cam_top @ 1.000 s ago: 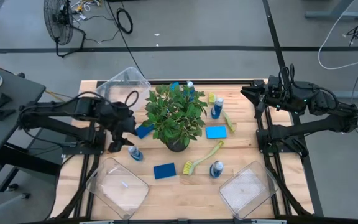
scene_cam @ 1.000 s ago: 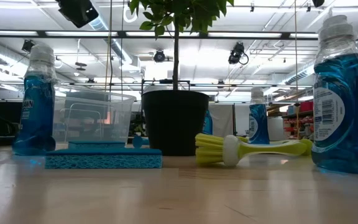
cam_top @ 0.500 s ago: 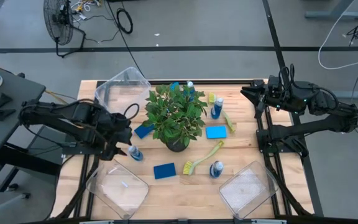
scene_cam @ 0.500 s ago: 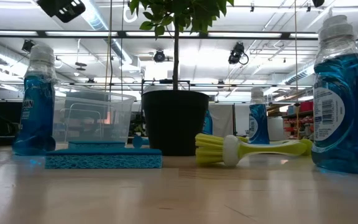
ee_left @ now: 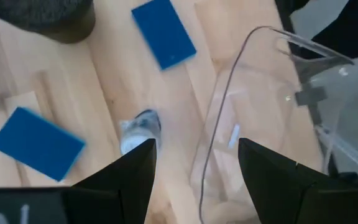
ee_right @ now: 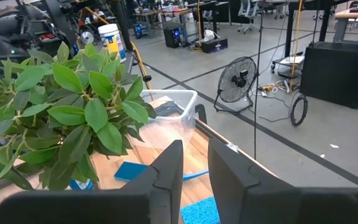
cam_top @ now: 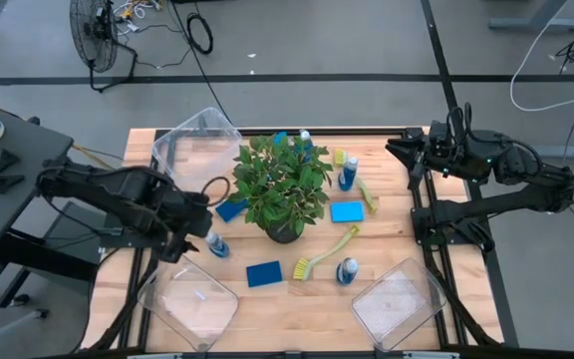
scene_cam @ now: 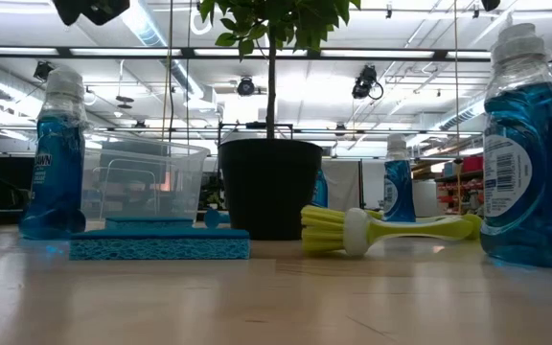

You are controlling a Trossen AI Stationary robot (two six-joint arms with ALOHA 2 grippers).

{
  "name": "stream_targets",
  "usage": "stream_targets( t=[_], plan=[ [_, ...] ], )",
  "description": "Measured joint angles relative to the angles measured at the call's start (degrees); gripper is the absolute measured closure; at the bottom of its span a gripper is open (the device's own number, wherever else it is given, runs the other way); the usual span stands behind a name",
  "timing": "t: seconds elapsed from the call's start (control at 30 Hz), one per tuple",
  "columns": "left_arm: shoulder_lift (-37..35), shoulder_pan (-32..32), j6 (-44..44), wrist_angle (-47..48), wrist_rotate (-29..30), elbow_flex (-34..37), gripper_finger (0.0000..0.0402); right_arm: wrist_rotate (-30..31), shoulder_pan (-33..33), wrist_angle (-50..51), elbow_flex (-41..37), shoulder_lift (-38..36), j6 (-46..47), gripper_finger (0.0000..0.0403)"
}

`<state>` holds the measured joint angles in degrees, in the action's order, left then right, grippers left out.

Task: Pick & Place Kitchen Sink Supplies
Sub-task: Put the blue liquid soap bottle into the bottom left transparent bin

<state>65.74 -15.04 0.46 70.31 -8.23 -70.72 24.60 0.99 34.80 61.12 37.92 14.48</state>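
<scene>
Left gripper, fingers apart and empty, hovers near tabletop's left edge beside small blue pale-capped bottle; right gripper, fingers nearly together, waits at far right corner.

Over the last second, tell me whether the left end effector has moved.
Yes. In the high view the left end effector has slid left and toward the near table edge, away from the potted plant, and is now above the blue bottle.

Light wooden table. Potted plant mid-table, beside the left gripper. Blue bottle just beside that gripper. Sponges, dish brushes farther off. Clear bins at corners.
</scene>
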Motion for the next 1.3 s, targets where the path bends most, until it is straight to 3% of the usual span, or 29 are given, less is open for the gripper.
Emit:
stream_targets(
  t=[0.33, 0.63, 1.3],
  plan=[
    [4.42, -0.49, 0.25, 1.50, 2.70, 0.03, 0.0170, -0.02, 0.00, 0.03, 0.00, 0.45, -0.01, 0.0323],
    [4.50, -0.47, 1.45, 1.52, 10.98, 0.03, 0.0170, -0.02, 0.00, 0.06, 0.00, 1.03, -0.02, 0.0323],
    [9.00, -0.25, 1.54, 1.49, 10.78, 0.11, 0.0170, -0.05, 0.00, 0.10, 0.00, 1.30, -0.07, 0.0323]
  ],
)
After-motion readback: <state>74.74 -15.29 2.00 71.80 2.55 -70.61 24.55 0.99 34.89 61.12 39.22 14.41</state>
